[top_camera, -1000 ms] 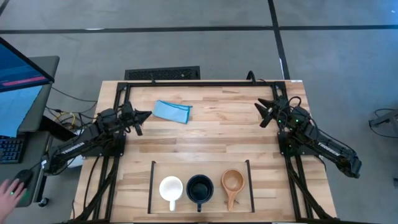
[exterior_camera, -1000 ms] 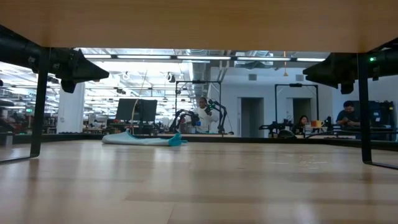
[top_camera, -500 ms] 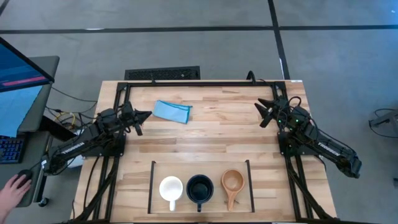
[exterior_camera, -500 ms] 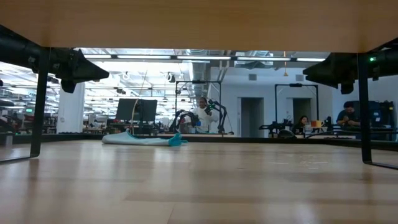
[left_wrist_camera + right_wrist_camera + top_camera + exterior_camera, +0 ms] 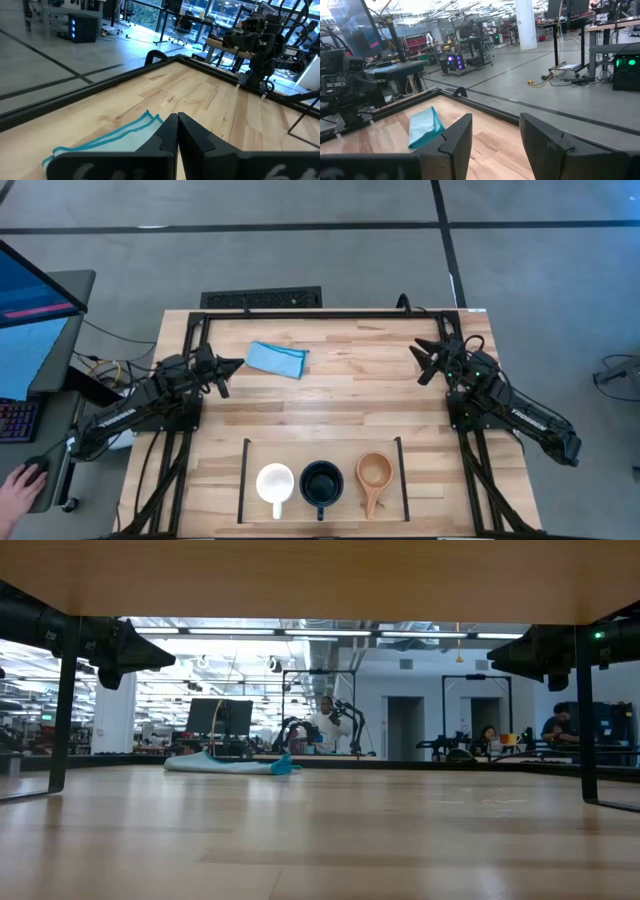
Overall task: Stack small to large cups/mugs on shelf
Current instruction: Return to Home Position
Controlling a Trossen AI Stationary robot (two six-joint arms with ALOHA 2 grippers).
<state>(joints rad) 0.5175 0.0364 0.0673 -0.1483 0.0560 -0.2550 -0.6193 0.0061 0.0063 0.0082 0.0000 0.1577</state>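
Three cups stand side by side, not touching, on the shelf (image 5: 243, 480) along the near edge of the worktop (image 5: 340, 395). The white mug (image 5: 275, 480) is at the left end, the dark mug (image 5: 321, 481) is in the middle, and the small wooden cup (image 5: 373, 471) is at the right end. All three handles point toward the near edge.

The left gripper (image 5: 177, 118) hangs over the left side of the worktop with its fingers pressed together, holding nothing. It is near a folded blue cloth (image 5: 277, 358). The right gripper (image 5: 495, 127) hangs over the right side, well apart from the cups, its fingers spread with nothing between them.

Off to the left of the worktop, a person's hand (image 5: 18, 483) shows.
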